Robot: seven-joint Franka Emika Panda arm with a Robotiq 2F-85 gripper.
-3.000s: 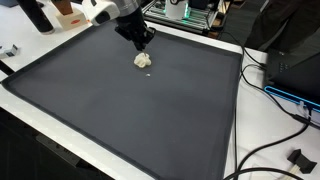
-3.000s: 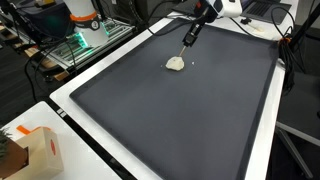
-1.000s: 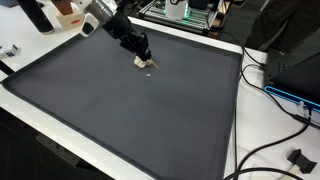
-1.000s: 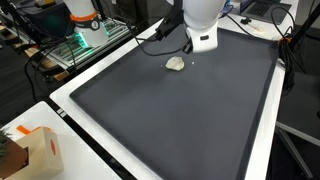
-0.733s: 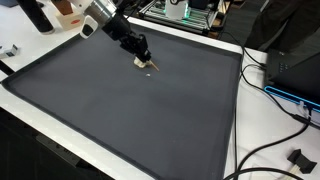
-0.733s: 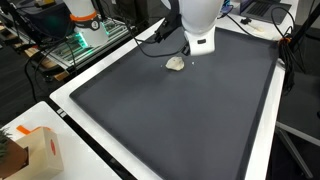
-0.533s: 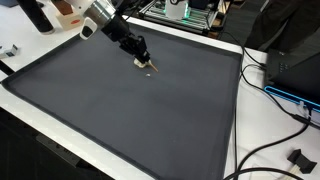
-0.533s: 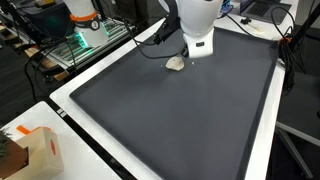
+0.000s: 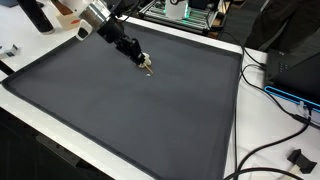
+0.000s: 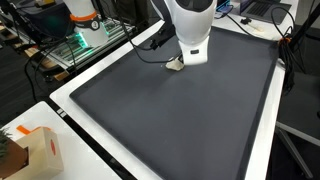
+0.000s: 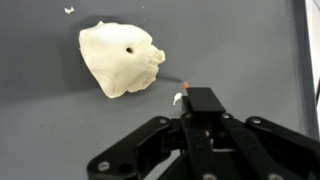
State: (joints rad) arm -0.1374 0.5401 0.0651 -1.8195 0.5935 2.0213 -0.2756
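Note:
A pale, dough-like lump (image 11: 120, 58) with a small hole in its top lies on a dark grey mat (image 9: 130, 115). In the wrist view my gripper (image 11: 198, 100) sits just right of and below the lump, jaws pressed together. A thin orange-tipped stick (image 11: 179, 97) pokes out from between them, towards the lump. In both exterior views the gripper (image 9: 143, 62) (image 10: 186, 60) is low over the mat at the lump's side. The arm hides part of the lump (image 10: 174, 66) there.
The mat (image 10: 170, 120) covers a white-edged table. A cardboard box (image 10: 40, 150) stands at a near corner. Cables (image 9: 275, 110) and black equipment lie beside the mat. Shelves with electronics (image 10: 85, 35) stand behind.
The arm has tilted and come down over three seconds, carrying the gripper from above the lump to low over the mat beside it. The lump has stayed in place.

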